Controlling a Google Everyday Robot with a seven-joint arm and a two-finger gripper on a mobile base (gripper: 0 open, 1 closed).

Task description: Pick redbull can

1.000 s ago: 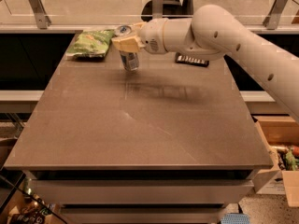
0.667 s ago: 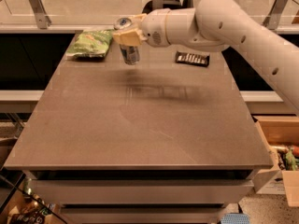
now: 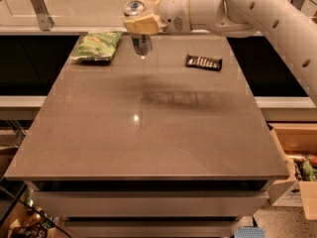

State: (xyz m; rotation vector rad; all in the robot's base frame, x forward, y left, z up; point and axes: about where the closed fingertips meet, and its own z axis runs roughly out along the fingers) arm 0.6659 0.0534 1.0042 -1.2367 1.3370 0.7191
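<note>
The redbull can (image 3: 140,42) is a slim silver-and-blue can with a silver top, held upright near the far middle of the table. My gripper (image 3: 141,25) is shut on the can's upper part, its tan pads clamped around it. The can hangs clear above the grey tabletop (image 3: 148,128), with its reflection just below it. My white arm (image 3: 247,9) reaches in from the upper right.
A green snack bag (image 3: 97,45) lies at the far left of the table. A dark flat packet (image 3: 203,62) lies at the far right. A glass rail runs behind the table. A cardboard box (image 3: 297,167) with items stands on the floor at the right.
The gripper has lifted the can off the table and carried it upward. The arm has risen with it.
</note>
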